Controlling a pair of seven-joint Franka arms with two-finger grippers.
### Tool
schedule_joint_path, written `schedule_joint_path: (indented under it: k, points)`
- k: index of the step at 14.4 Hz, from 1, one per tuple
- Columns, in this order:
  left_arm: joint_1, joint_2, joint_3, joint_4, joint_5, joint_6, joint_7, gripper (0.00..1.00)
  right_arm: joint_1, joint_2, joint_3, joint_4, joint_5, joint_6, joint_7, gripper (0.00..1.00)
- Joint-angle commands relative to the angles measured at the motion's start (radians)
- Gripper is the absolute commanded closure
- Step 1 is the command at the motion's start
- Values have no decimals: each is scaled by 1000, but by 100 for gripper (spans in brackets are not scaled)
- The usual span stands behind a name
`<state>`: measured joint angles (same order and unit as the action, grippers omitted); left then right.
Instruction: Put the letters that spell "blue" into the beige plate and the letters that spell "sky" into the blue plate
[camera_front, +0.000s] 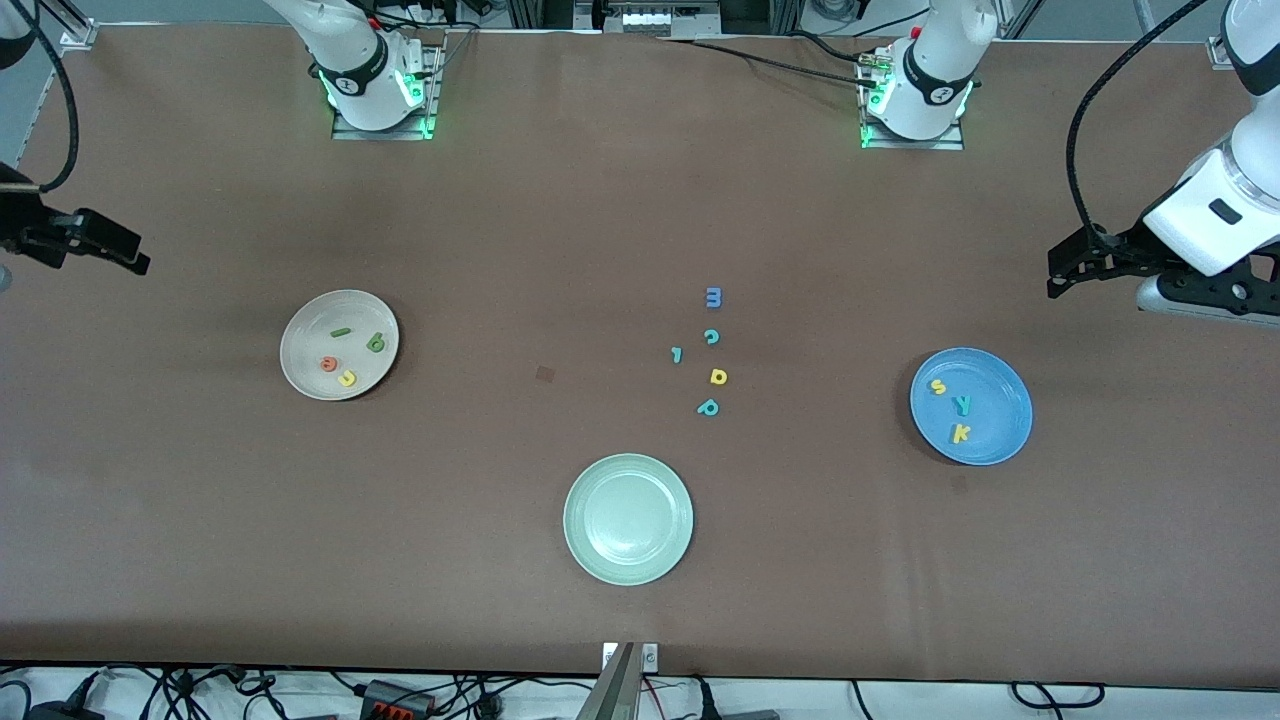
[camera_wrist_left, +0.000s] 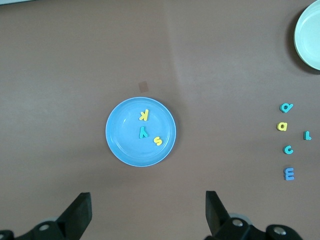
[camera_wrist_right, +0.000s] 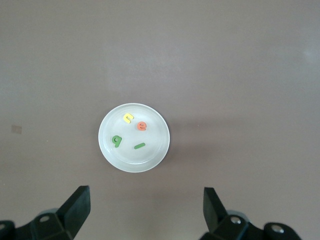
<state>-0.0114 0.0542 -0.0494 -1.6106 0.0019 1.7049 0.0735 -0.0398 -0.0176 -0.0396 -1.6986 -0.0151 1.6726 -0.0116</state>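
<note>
The beige plate (camera_front: 305, 345) (camera_wrist_right: 156, 137) lies toward the right arm's end and holds the dark green b (camera_front: 375, 343), green l (camera_front: 340, 332), yellow u (camera_front: 347, 378) and orange e (camera_front: 328, 364). The blue plate (camera_front: 1000, 400) (camera_wrist_left: 122, 137) lies toward the left arm's end with the yellow s (camera_front: 938, 387), teal y (camera_front: 962, 405) and yellow k (camera_front: 960, 433) in it. My left gripper (camera_front: 1055, 275) (camera_wrist_left: 147, 200) hangs open and empty high beside the blue plate. My right gripper (camera_front: 135, 252) (camera_wrist_right: 146, 195) hangs open and empty high beside the beige plate.
A pale green plate (camera_front: 628, 560) sits nearest the front camera, mid-table. Loose letters lie between the plates: a blue m (camera_front: 713, 297), teal c (camera_front: 711, 337), teal hooked piece (camera_front: 677, 354), yellow d (camera_front: 718, 377) and teal p (camera_front: 708, 407).
</note>
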Motion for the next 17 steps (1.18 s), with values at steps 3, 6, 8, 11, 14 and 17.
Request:
schedule_joint_path:
  k: [3,6,8,11,14,17]
  points:
    - [-2,4,-3,23,23,-21,9,0,-2,-51,0,-44,-6,24,-14,0]
    - [-2,3,-3,23,23,-21,9,0,1,-51,0,-41,-8,18,-16,0]
    - [-2,4,-3,23,23,-21,9,0,3,-53,1,-42,-8,12,-5,0]
    - [-2,4,-3,23,23,-21,9,0,1,-56,4,-44,-12,6,1,0]
    - [-2,4,-3,23,23,-21,9,0,0,-59,1,-47,-12,-7,-14,0]
    - [-2,4,-3,23,23,-21,9,0,-2,-65,0,-47,-16,-14,-16,0]
